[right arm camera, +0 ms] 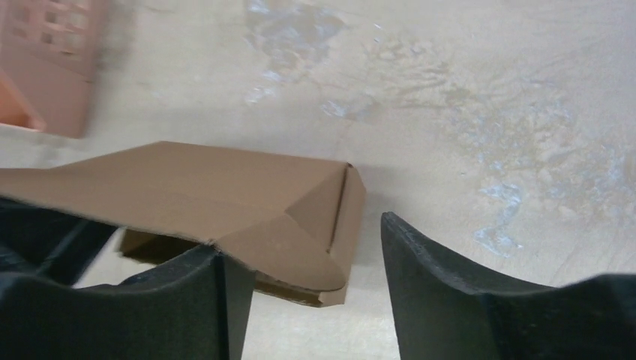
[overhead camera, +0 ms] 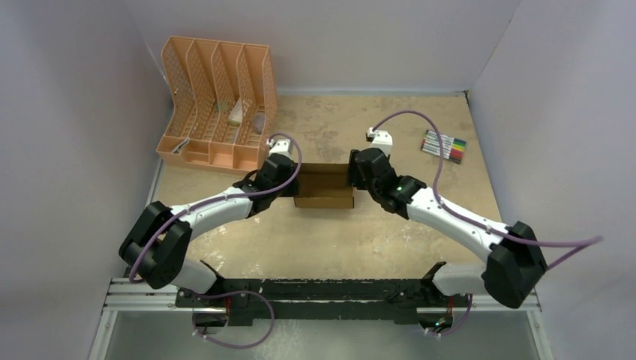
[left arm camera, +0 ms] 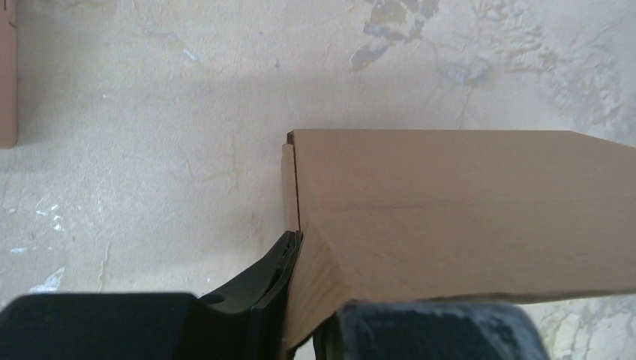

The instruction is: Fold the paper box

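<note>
When viewed from above, the box (overhead camera: pixel 324 184) is held above the middle of the counter (overhead camera: pixel 337 247), long side parallel to the near edge. The left arm (overhead camera: pixel 217 206) reaches in from the near left corner and meets the left end of the box. The right arm (overhead camera: pixel 450 214) reaches in from the near right corner and meets the right end. The organizer (overhead camera: pixel 196 67) stands at the far left corner. A set of markers (overhead camera: pixel 444 146) lies near the right edge, well apart from the box.

From the left wrist, the box (left arm camera: pixel 450 210) fills the right half of the frame, held above the counter (left arm camera: pixel 150 150). A crease runs along its length, and a narrow flap edge shows at its end. The left fingers (left arm camera: pixel 262 289) are closed on the box: one finger tip touches the end wall, the other sits against the long side, and the cardboard corner passes down between them.

From the right wrist, the box (right arm camera: pixel 225 195) is held above the counter (right arm camera: pixel 487 112) with a diagonal fold at its end corner. The right fingers (right arm camera: pixel 450 292) stand wide apart and grip nothing. One finger sits under the box edge. The other is clear of the box, with bare counter between. A corner of the organizer (right arm camera: pixel 52 67) shows at the upper left.
</note>
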Controlling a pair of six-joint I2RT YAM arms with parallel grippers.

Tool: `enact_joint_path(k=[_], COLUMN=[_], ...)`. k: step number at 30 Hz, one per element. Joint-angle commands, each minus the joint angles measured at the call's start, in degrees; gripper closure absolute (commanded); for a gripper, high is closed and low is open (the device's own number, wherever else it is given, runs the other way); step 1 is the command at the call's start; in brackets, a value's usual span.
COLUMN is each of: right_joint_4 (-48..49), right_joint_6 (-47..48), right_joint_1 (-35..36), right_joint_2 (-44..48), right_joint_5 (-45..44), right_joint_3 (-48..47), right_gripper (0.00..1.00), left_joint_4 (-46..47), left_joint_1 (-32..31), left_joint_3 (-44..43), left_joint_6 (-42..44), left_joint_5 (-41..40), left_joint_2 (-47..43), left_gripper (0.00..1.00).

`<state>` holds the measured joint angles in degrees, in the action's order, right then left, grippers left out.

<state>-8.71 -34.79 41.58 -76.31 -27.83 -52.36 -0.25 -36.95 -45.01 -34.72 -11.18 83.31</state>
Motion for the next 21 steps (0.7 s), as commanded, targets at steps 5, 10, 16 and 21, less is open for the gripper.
enact_joint_path(k=[5,10,16,21], right_joint_4=[-1.43,-2.74,-6.83,-7.71], right_joint_6=[1.01,0.88,2.92,5.49], right_joint_1=[0.13,-0.06,-0.88,-1.45], right_joint_2=[9.37,11.43,7.84,1.14], right_joint_5=[8.01,7.9,7.88,10.13], right_joint_3=[-0.98,-3.89,-13.09,-20.33], right_gripper=[0.26,0.22,0.23,0.26], left_joint_4=[-2.03,-1.7,-1.25,-0.86], left_joint_1=[-1.59,-2.38,-3.25,-3.64], left_joint_3=[2.65,3.39,4.01,4.31], left_joint_6=[2.07,2.11,2.2,2.23], left_joint_5=[-3.06,-4.49,-5.8,-6.29], left_joint_2=[-2.31,-3.16,-4.1,-4.8], left_gripper=[0.89,0.89,0.89,0.89])
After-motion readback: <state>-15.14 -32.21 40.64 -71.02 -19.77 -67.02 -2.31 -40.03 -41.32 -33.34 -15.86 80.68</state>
